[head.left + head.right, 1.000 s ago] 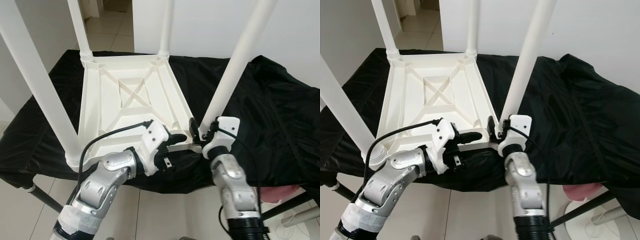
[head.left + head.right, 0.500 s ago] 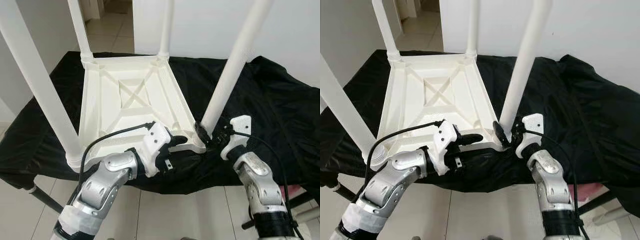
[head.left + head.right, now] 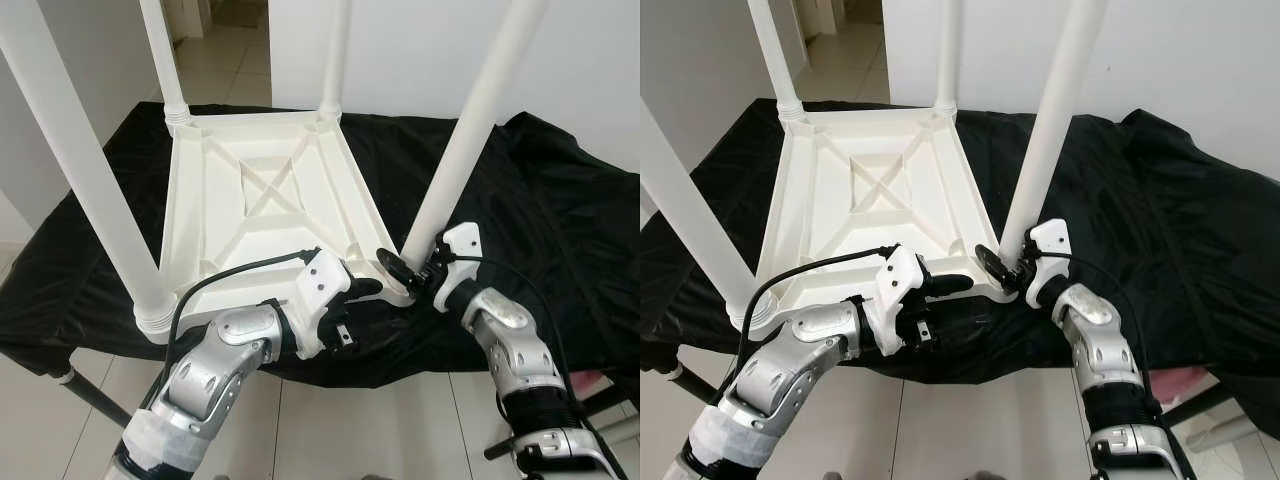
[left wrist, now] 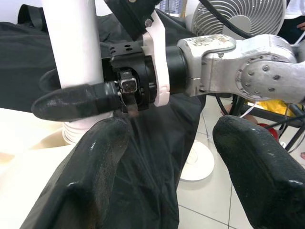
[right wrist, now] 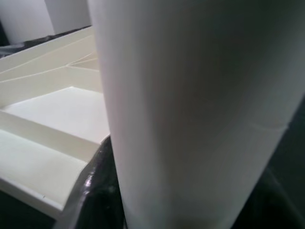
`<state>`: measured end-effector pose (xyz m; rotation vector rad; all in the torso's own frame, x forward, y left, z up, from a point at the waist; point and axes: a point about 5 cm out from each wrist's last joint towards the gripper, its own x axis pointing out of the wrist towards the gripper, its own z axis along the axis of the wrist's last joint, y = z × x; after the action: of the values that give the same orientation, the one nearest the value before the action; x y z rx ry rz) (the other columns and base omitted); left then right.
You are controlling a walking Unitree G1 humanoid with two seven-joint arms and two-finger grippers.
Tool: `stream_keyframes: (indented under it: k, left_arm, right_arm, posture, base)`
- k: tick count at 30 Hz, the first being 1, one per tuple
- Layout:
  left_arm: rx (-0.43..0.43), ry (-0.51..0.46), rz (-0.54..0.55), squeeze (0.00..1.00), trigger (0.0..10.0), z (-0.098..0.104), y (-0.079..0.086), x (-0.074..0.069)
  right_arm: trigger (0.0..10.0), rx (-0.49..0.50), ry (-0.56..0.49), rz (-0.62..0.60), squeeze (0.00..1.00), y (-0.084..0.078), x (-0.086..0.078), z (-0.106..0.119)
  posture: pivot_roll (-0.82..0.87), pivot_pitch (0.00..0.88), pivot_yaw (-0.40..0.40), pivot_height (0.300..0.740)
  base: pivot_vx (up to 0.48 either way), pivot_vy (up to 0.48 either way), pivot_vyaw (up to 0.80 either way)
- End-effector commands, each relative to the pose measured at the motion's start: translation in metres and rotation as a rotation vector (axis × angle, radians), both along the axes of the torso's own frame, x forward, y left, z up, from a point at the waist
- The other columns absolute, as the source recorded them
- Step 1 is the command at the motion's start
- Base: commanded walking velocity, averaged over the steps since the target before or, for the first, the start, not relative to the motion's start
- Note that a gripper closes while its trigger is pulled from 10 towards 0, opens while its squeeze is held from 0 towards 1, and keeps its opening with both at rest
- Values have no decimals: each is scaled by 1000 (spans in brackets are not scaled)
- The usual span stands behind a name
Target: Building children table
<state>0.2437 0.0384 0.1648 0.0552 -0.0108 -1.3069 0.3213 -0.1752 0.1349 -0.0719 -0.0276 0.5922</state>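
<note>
Four white plastic legs stand up from the white plastic children's table top (image 3: 255, 205), which lies upside down w/ its ribbed underside up, on the desk draped in black cloth (image 3: 540, 210). Far legs sit at approx 11 and 12 o'clock in the head views; the near-left white leg (image 3: 85, 170) rises at 9 o'clock, the near-right white leg (image 3: 465, 140) at 2 o'clock, socketed in the near-right corner of the top.

My right gripper (image 3: 408, 270) is at the base of that near-right leg, just above the corner socket. Its fingers wrap the leg: one black finger (image 3: 393, 266) lies across the leg's front at the socket, the other is behind the leg. In the right wrist view the white leg (image 5: 190, 109) runs between dark pads (image 5: 95, 186) on both sides, pressed against it, so closed on the leg.

My left gripper (image 3: 358, 300) is at the near edge of the top, at 6 o'clock, just left of that same corner. One black finger (image 3: 362, 289) lies over the white rim, the other sits lower, against the black cloth below the edge. In the left wrist view the two fingers (image 4: 95, 162) are spread wide w/ cloth and floor in the gap; nothing gripped. That view also shows my right gripper (image 4: 90, 100) hugging the leg (image 4: 71, 52), and a white floor fan (image 4: 243, 19) beyond.

Pale tiled floor (image 3: 215, 50) past the desk.
</note>
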Motion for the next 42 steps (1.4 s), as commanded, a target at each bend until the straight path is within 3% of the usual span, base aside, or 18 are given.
stream_keyframes:
  k: [1, 9, 10, 11, 19, 23, 29, 33, 37, 42]
  left_arm:
    - [13, 7, 19, 0, 10000, -2, -1, 0]
    - [23, -5, 90, 0, 10000, -3, 8, 10]
    - [19, -4, 102, 0, 10000, -1, 10, 12]
    - [18, -5, 112, 0, 10000, -1, 12, 14]
    - [38, -15, 116, 0, 10000, -2, 13, 17]
    - [23, -28, 112, 0, 10000, 1, 11, 17]
    - [23, -34, 113, 0, 10000, 2, 11, 20]
    - [25, -38, 119, 0, 10000, 3, 12, 22]
    - [24, -39, 126, 0, 10000, 3, 12, 22]
    - [11, -35, 150, 0, 10000, 5, 14, 24]
  right_arm:
    - [0, -19, 10, 7, 0, -1, 0, -3]
    - [0, -45, 37, -68, 0, -9, -1, -12]
    - [2314, -35, 40, -89, 0, -9, -2, -13]
    - [10000, -19, 40, -110, 0, -7, -5, -14]
    - [10000, 32, 28, -237, 0, -3, -10, -15]
    - [10000, 118, 40, -430, 0, 1, -16, -15]
    - [10000, 170, 40, -580, 0, 13, -24, -17]
    - [10000, 277, 68, -732, 0, 23, -26, -17]
    - [10000, 310, 73, -744, 0, 33, -25, -14]
    - [10000, 305, 37, -664, 0, 45, -25, -4]
  posture:
    - [-43, 0, -32, 740]
    - [-50, 0, -31, 740]
    - [-54, 0, -28, 740]
    - [-56, 0, -25, 740]
    - [-61, 0, -20, 740]
    - [-67, 0, -10, 740]
    - [-71, 0, -3, 740]
    - [-71, 0, -2, 740]
    - [-73, 0, 1, 740]
    - [-76, 0, 0, 740]
  base:
    - [0, 0, 0]
    - [0, 0, 0]
    - [0, 0, 0]
    - [0, 0, 0]
    - [0, 0, 0]
    - [0, 0, 0]
    - [0, 0, 0]
    - [0, 0, 0]
    - [0, 0, 0]
    - [0, 0, 0]
